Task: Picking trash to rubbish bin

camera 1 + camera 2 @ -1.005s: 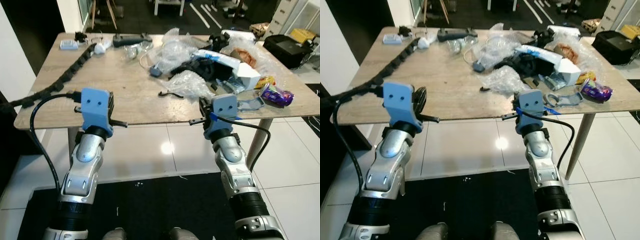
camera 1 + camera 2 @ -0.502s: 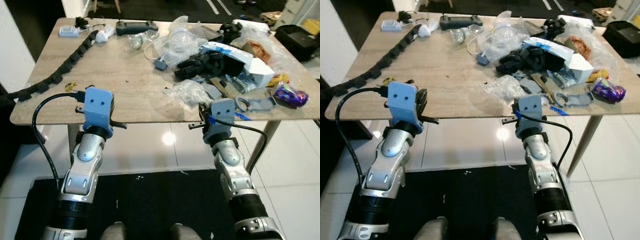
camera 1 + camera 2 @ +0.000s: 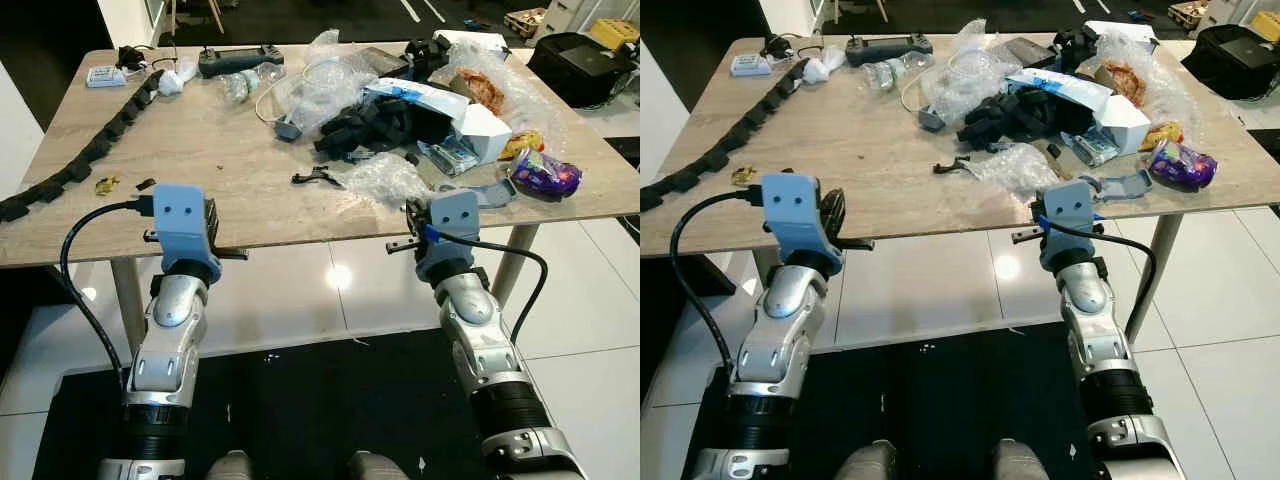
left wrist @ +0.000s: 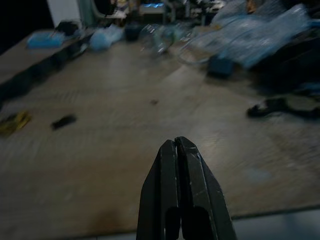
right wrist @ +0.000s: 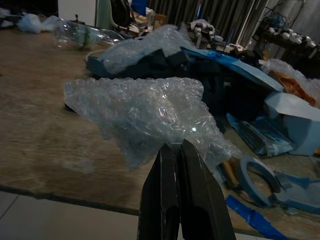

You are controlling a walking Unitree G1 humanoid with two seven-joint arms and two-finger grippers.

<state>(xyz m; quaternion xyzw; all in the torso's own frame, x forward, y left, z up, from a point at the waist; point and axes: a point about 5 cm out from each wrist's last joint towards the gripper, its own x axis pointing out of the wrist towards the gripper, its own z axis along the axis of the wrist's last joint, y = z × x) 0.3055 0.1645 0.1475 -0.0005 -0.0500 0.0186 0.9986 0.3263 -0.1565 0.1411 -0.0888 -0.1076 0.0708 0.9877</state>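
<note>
Trash lies over the right half of a wooden table [image 3: 200, 150]: a crumpled bubble wrap [image 3: 385, 178] near the front edge, clear plastic bags [image 3: 320, 85], a purple wrapper [image 3: 545, 175] and a small yellow wrapper [image 3: 105, 184] on the left. My right gripper [image 3: 397, 246] is shut and empty at the front edge, just short of the bubble wrap [image 5: 145, 112], which lies straight ahead of its fingertips in the right wrist view. My left gripper [image 3: 235, 254] is also shut and empty, level with the front edge over bare wood [image 4: 125, 150].
A black cable chain [image 3: 90, 150] runs along the table's left side. A black pile [image 3: 365, 125], a white box [image 3: 480, 128] and a grey tape dispenser [image 3: 480, 193] sit among the trash. A black bag [image 3: 580, 65] stands on the floor at the back right.
The camera has moved and the table now sits lower and fuller in view. Both grippers stay shut and keep their places at the front edge.
</note>
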